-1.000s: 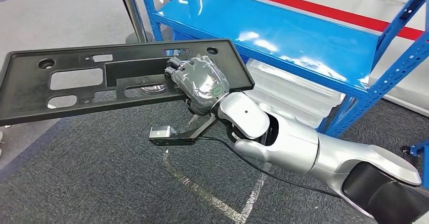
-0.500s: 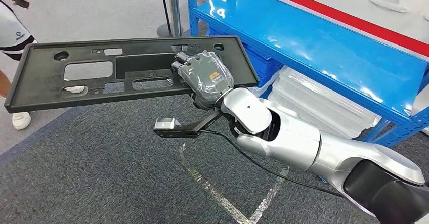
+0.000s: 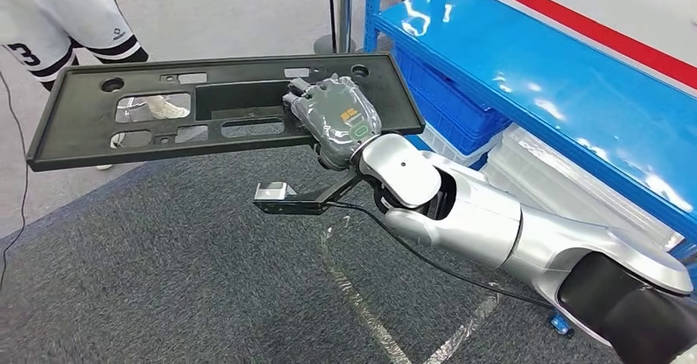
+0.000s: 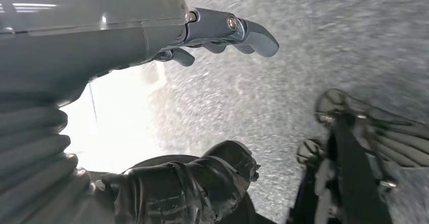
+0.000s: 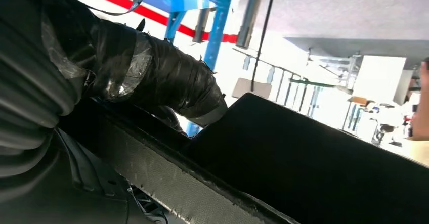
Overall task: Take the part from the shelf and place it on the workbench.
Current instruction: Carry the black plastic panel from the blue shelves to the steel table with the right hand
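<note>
A long black plastic part [image 3: 164,113] with several cut-outs hangs flat above the carpet in the head view. My right hand [image 3: 333,122] grips its right end from the near edge, the arm reaching in from the lower right. In the right wrist view the tape-wrapped thumb [image 5: 167,80] presses on the part's dark underside [image 5: 313,168]. The blue shelf [image 3: 526,76] stands to the right, its top board bare. My left hand [image 4: 152,37] hangs over the grey floor with its fingers apart and nothing in it.
A person in white shorts [image 3: 66,11] stands at the upper left, holding a small dark object. Clear plastic bins [image 3: 592,191] and a blue crate [image 3: 448,105] sit under the shelf. Pale tape lines [image 3: 362,306] cross the dark carpet. A black stand pole [image 3: 333,11] rises beside the shelf.
The whole view has swung: the shelf slid to the right and the person came into sight at the upper left. My right hand keeps its grip on the black part.
</note>
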